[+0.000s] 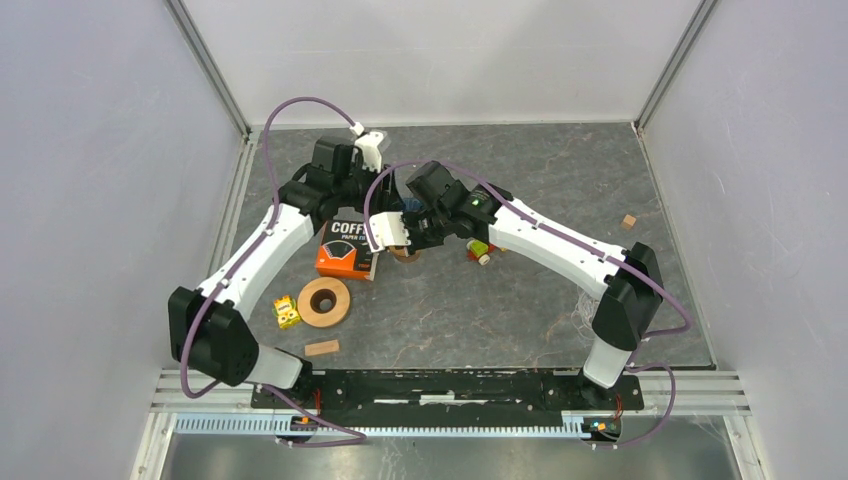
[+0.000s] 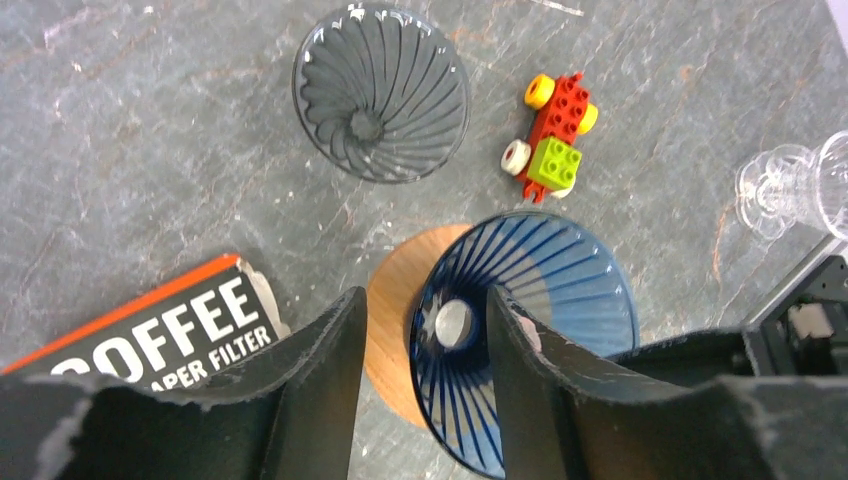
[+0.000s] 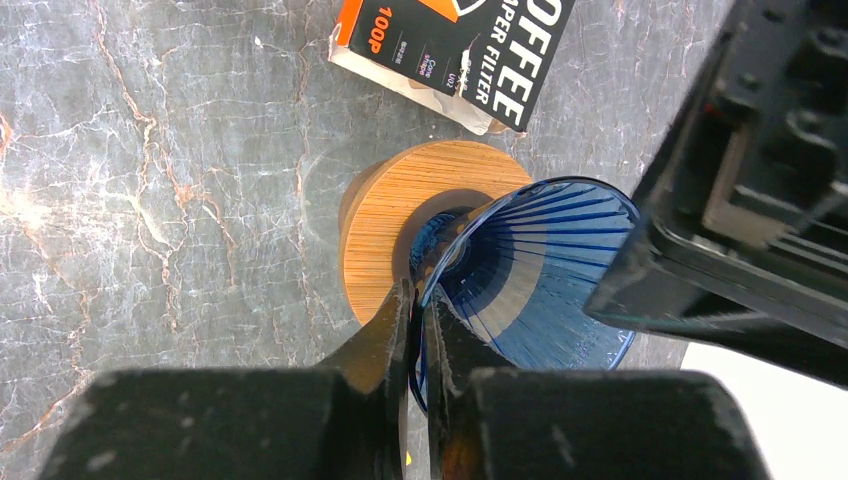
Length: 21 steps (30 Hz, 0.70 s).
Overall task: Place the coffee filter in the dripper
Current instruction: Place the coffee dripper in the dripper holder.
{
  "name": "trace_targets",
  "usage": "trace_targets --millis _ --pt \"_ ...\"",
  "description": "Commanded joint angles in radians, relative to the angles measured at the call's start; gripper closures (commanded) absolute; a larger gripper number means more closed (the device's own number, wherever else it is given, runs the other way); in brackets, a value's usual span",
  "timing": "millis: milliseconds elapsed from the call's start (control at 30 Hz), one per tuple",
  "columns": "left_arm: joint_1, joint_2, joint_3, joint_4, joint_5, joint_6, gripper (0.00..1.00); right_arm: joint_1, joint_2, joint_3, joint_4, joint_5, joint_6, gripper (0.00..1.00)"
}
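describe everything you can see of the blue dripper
The blue dripper is a see-through, glassy-looking cone with fine ribs running from its rim down to a small hole at the bottom. It is empty inside. Its narrow end sits in a round wooden collar, and the cone leans off-centre from it. The right gripper is shut on its rim; the left gripper hangs open above it, apparently not touching.

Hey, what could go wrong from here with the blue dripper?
The right pincer pinches only the rim of the blue dripper, which sits off-centre on the wooden base: it may tip or slip. The left pincer, open above it, could knock it while moving.
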Motion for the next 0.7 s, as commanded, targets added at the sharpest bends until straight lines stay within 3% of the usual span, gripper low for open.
trace_targets --millis 0,233,667 --pt "0.003 0.039 0.061 0.074 0.050 0.032 0.49 -0.007 0.017 0.015 -0.016 -0.007 0.018 1.00" --pt "0.003 0.044 0.035 0.078 0.060 0.035 0.62 -0.005 0.018 0.010 -0.014 -0.001 0.021 1.00" --pt "0.005 -0.025 -0.082 0.137 0.018 0.073 0.98 0.012 0.010 -0.044 0.005 0.032 0.034 1.00"
